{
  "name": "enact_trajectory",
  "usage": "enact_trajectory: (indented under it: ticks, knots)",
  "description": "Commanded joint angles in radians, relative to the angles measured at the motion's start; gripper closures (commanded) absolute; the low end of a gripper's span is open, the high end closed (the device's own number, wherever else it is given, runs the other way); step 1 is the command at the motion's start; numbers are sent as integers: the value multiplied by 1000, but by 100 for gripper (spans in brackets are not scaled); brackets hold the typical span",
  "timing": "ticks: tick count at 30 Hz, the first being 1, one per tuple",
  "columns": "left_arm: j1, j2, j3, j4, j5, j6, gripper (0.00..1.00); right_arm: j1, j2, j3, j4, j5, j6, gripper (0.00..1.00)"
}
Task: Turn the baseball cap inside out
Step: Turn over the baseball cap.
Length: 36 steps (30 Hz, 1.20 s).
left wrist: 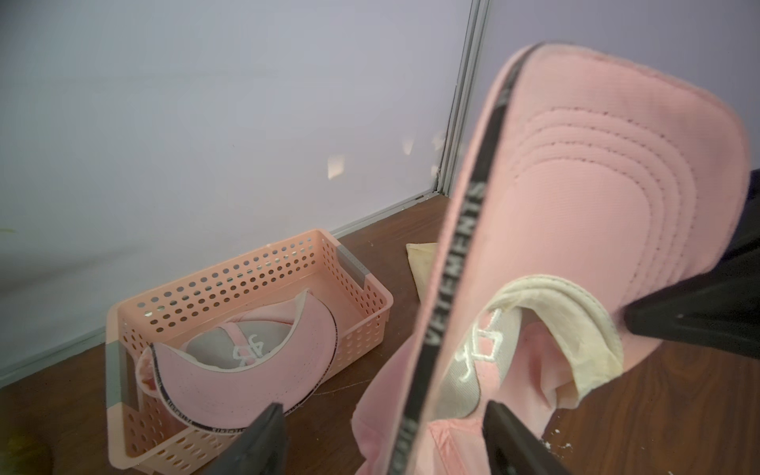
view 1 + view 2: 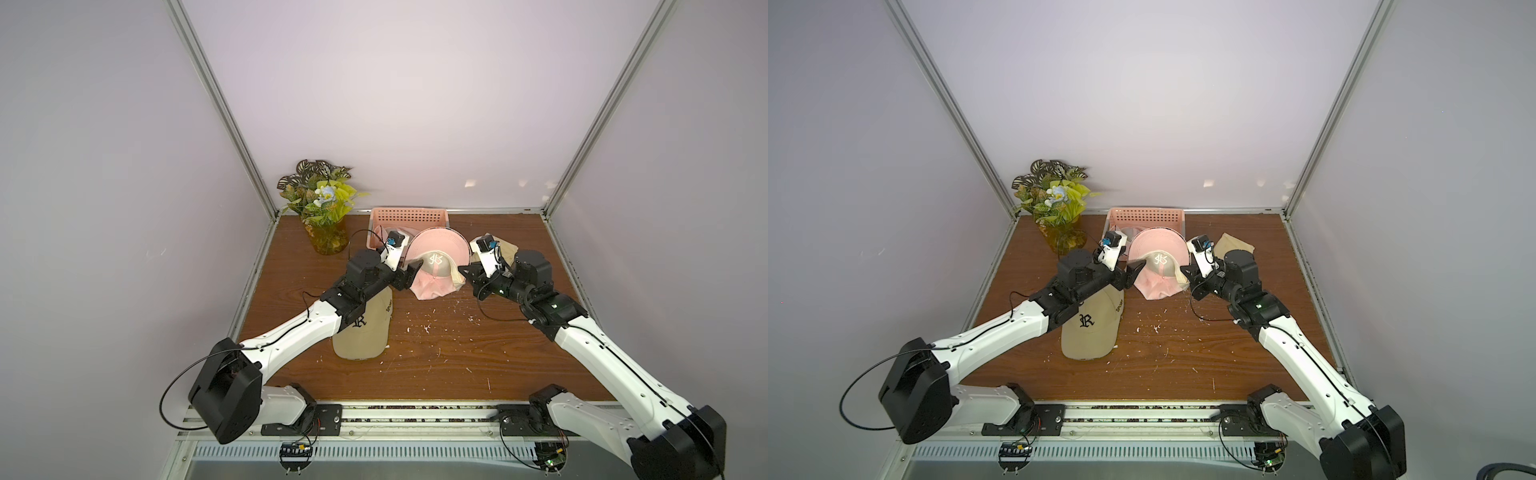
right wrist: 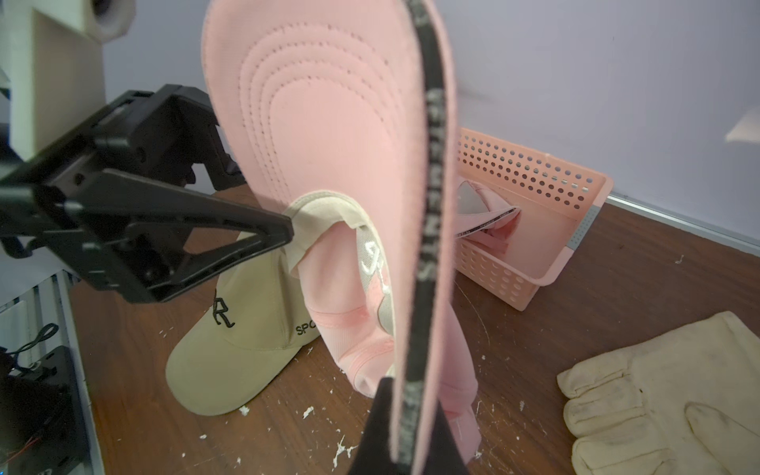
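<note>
Nearest you, the beige cap lay flat on the wooden table, partly under your left arm, its black stitched letter facing up and its brim toward you. White crumbs were scattered over the boards beside it.

Further in, at mid-table, you held the pink baseball cap up between the 2 arms. Its brim stood upright, the underside with its rows of stitching turned toward the wrist cameras and a black lettered band running along the edge. The crown sagged below the brim, with the grey lining and white embroidery showing and the cream sweatband folded outward. Your right gripper was pinched tight on the edge of the brim, both jaws pressed against it in the right wrist view. Your left gripper had its jaws spread, 1 on each side of the brim's edge in the left wrist view; I could not tell whether either jaw was touching the cap, and nothing was clamped there.

On the right arm's side, a cream work glove lay flat on the table.

Behind the cap, against the back wall, the pink perforated basket held a second pink cap with its brim leaning over the rim. In the far left corner stood a vase of artificial flowers.
</note>
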State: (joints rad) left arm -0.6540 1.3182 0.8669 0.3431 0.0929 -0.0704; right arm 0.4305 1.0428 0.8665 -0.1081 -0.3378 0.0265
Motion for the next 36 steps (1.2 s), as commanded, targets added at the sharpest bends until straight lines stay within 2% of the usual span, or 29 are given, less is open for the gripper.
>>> enact_trajectory:
  ticks: [1,5,7,10,12,14,15,17,18,20,22,29,32,36]
  knots:
    - [-4,-21,-8,41,21,65,28,1,-11,66,29,-70,-1,100]
    - [-4,-18,-14,45,129,89,36,2,-5,70,22,-131,-12,100]
    - [-3,-15,-21,57,162,86,44,2,-1,73,18,-151,-16,100]
    - [-3,-15,-23,62,191,85,63,2,10,73,17,-179,-19,100]
    - [-4,-26,-22,60,213,84,83,2,21,71,11,-195,-25,100]
    - [-4,-41,-23,61,235,74,97,2,34,65,12,-199,-27,100]
    - [-3,-51,-23,60,241,66,100,2,41,60,20,-201,-28,100]
    - [-3,-65,-13,46,261,53,100,2,50,38,50,-202,-28,90]
    - [-2,-71,-3,30,269,43,100,2,54,20,74,-205,-34,78]
    - [1,-78,22,-6,299,30,100,2,59,-12,119,-219,-52,64]
    - [3,-88,43,-36,318,16,100,2,62,-44,158,-235,-70,55]
    - [28,-123,77,-55,324,-53,100,2,55,-118,225,-269,-123,48]
    - [48,-130,78,-23,366,-101,100,2,51,-141,241,-303,-140,44]
    - [48,-140,83,-15,371,-128,100,2,46,-165,264,-288,-139,42]
